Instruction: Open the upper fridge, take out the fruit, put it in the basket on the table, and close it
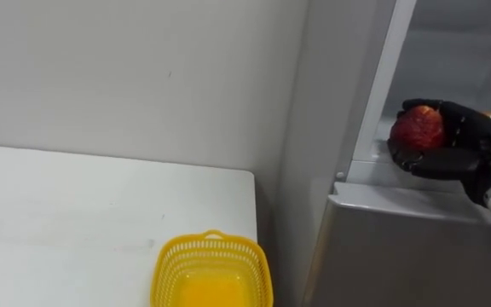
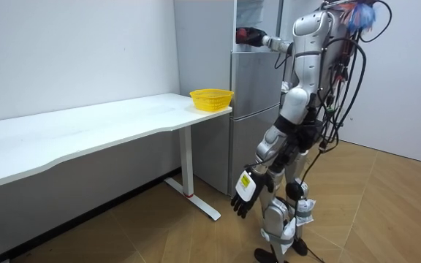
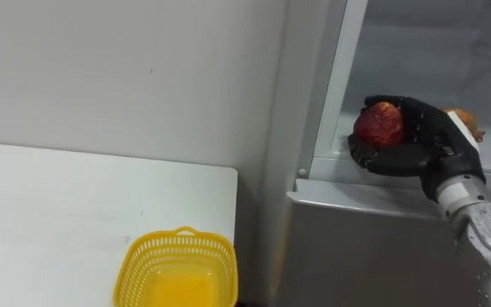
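Observation:
My right hand [image 1: 454, 141] [image 3: 416, 141] is curled round a red apple [image 1: 417, 129] [image 3: 378, 124] at the front edge of the open upper fridge compartment [image 1: 450, 51], just above its lower sill. In the room view the same hand [image 2: 253, 36] reaches into the grey fridge [image 2: 254, 109] with the apple [image 2: 243, 34] in it. An orange-brown item [image 3: 467, 119] lies on the shelf behind the hand. My left hand [image 2: 245, 191] hangs beside my thigh with straight fingers. I stand upright facing the fridge.
A yellow mesh basket [image 1: 212, 273] [image 3: 177, 271] [image 2: 211, 98] sits on the white table [image 1: 75, 222] [image 2: 86, 128] at its corner beside the fridge. The closed lower fridge door [image 1: 399, 247] lies below my hand. A white wall stands behind the table.

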Motion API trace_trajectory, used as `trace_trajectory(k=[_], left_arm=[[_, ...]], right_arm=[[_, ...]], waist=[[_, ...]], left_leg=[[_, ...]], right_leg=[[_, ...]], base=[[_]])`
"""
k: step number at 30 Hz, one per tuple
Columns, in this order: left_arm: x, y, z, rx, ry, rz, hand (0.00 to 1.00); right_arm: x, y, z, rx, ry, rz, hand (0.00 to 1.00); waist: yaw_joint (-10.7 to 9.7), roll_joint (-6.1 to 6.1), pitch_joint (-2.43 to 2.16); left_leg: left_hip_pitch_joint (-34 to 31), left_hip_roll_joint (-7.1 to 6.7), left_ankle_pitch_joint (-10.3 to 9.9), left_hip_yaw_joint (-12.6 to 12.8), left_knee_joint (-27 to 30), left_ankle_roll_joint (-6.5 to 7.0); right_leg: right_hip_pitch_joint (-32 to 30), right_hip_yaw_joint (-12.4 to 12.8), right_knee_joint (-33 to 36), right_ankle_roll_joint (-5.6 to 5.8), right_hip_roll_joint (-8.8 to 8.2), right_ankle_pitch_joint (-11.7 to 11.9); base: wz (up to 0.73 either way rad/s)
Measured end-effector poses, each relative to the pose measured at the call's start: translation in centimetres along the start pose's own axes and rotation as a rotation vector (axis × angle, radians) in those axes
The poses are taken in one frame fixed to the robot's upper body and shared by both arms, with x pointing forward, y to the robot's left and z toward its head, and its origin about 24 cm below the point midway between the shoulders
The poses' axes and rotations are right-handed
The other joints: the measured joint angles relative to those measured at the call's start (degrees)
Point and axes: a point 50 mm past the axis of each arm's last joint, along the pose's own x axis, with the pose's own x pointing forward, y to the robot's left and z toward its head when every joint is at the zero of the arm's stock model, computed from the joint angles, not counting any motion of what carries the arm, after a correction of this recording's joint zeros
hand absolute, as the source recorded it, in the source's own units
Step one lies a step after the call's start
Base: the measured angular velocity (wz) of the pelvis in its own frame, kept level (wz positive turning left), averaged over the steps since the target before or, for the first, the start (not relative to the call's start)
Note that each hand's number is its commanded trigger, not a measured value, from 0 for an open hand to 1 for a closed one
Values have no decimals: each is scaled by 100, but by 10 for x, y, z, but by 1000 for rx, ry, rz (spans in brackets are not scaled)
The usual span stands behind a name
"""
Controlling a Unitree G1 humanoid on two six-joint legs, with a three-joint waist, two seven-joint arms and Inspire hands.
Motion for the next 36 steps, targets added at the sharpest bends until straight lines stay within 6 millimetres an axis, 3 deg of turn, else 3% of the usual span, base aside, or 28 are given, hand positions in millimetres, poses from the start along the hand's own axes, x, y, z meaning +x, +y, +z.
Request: trace_trajectory(k=[6,9,13,16,20,23,27,36], left_arm=[[1,-2,7,30,-28,-9,0],[1,-5,8,42,-34,-7,0],[0,-5,7,41,-33,-2,0],[0,-5,6,43,-31,-1,0],[0,-7,4,41,-30,-5,0],[0,-8,5,41,-45,9,0],[0,-11,4,37,-43,16,0],[0,-19,9,28,-68,-3,0]], right_arm=[[-12,16,4,4,-50,9,100],[-19,29,3,39,-74,5,100],[-28,32,5,39,-95,10,100],[-44,31,5,52,-114,-3,100],[-64,37,-6,75,-99,1,100],[-68,42,3,94,-144,14,100],[-79,50,21,61,-224,53,100],[-93,62,42,-81,-336,124,100]], waist=[[12,133,-37],[-2,185,-2],[-27,198,4],[-20,182,-18],[-81,183,-22],[-167,249,5],[-206,324,-26],[-228,303,-23]], left_leg=[[53,19,0,53,-18,-3],[95,31,-2,127,-80,-6],[107,27,-3,132,-150,-5],[90,26,-2,128,-165,-6],[50,24,-2,132,-112,-5],[8,24,-2,159,-132,-3],[31,30,0,185,-171,-3],[30,35,-1,231,-176,-3]], right_leg=[[6,17,14,-3,0,3],[10,44,13,-2,0,4],[-8,76,14,-1,1,5],[-29,79,5,-1,3,7],[-57,78,4,5,1,11],[-94,75,8,11,-3,26],[-109,141,9,11,11,30],[-134,179,20,8,13,39]], base=[[-1],[-10],[-5],[0],[0],[0],[-6],[-2]])
